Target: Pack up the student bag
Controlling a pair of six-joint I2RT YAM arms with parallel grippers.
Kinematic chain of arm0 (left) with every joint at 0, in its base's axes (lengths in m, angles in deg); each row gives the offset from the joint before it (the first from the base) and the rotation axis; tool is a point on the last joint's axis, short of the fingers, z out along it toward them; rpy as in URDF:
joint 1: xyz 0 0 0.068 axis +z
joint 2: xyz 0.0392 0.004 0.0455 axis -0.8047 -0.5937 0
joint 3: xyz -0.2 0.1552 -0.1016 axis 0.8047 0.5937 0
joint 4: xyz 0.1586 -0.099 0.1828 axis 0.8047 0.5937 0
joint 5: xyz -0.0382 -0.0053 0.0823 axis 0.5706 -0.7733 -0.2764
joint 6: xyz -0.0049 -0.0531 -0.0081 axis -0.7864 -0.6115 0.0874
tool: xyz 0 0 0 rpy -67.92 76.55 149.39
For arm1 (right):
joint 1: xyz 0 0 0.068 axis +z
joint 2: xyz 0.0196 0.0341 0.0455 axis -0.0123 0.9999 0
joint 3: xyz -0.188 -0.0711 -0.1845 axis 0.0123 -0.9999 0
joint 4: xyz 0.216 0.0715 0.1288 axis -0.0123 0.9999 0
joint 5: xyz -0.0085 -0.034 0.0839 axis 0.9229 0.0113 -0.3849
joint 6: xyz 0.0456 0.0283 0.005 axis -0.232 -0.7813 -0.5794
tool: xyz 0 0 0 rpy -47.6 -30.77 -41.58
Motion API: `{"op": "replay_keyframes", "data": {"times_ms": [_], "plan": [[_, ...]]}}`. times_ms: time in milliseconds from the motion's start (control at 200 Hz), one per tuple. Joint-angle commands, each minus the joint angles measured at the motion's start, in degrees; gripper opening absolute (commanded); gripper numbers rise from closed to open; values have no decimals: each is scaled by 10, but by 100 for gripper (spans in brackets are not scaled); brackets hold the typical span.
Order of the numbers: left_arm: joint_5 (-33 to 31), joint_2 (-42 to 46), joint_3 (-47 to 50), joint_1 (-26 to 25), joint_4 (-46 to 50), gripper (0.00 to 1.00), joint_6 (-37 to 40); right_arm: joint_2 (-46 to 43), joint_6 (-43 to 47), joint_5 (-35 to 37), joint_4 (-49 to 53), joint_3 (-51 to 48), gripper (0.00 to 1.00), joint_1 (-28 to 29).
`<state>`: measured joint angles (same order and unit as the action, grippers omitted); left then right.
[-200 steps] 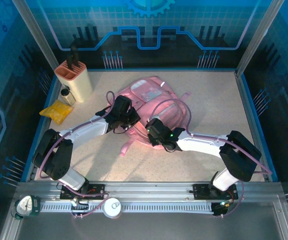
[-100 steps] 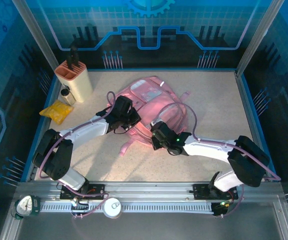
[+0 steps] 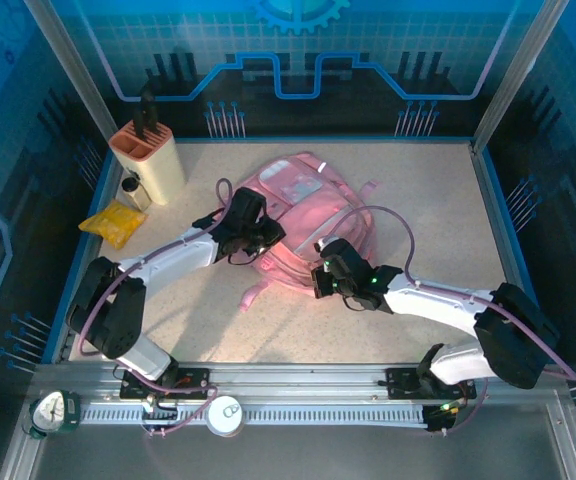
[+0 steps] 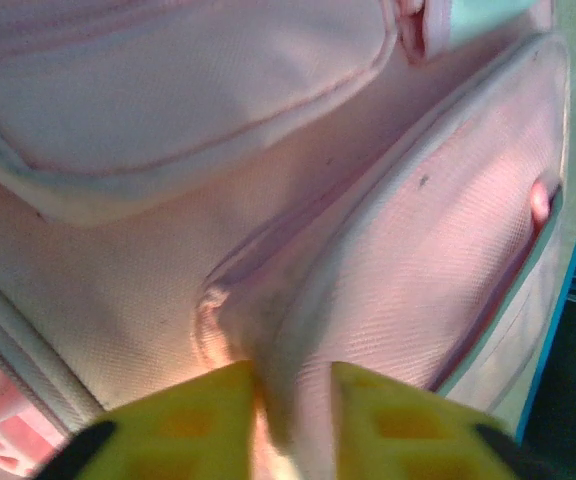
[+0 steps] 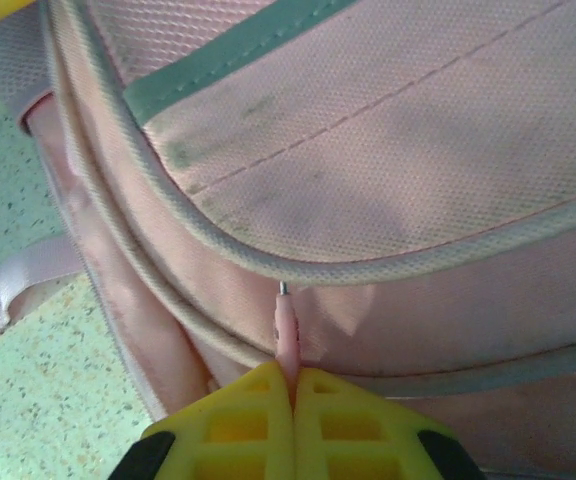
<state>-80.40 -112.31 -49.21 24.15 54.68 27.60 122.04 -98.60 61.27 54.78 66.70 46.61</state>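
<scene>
Pink fabric marks the student bag, lying flat on the speckled table at the centre of the overhead frame, pockets up. Its long axis looks diagonal to me, with the loop toward the upper right and the strap tail toward the lower left. My right gripper is clenched on a pink zip pull at the bag's lower edge. My left gripper straddles a piped seam, fingers slightly apart; I cannot tell whether it pinches.
</scene>
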Motion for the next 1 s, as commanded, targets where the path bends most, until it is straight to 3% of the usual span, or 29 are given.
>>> {"op": "replay_keyframes", "data": {"times_ms": [0, 55, 155, 350, 805, 996], "plan": [[-4, 20, 3, 13, -20, 47, 16, 15, -17, -42, -26, 6, 0, 16], [11, 42, 35, 5, -54, 56, -19, 20, -29, -46, -36, 5, 0, 18], [-17, 80, 86, -40, -85, 61, -82, 21, -33, -40, -54, -4, 0, 18], [-55, 61, 125, -105, -146, 62, -196, 14, -27, -4, -39, -4, 0, 16], [-117, -23, 91, -132, -182, 30, -266, 19, -26, 18, -36, 3, 0, 10], [-147, -2, 91, -116, -137, 1, -244, 23, -16, 53, 5, 19, 0, 10]]}}
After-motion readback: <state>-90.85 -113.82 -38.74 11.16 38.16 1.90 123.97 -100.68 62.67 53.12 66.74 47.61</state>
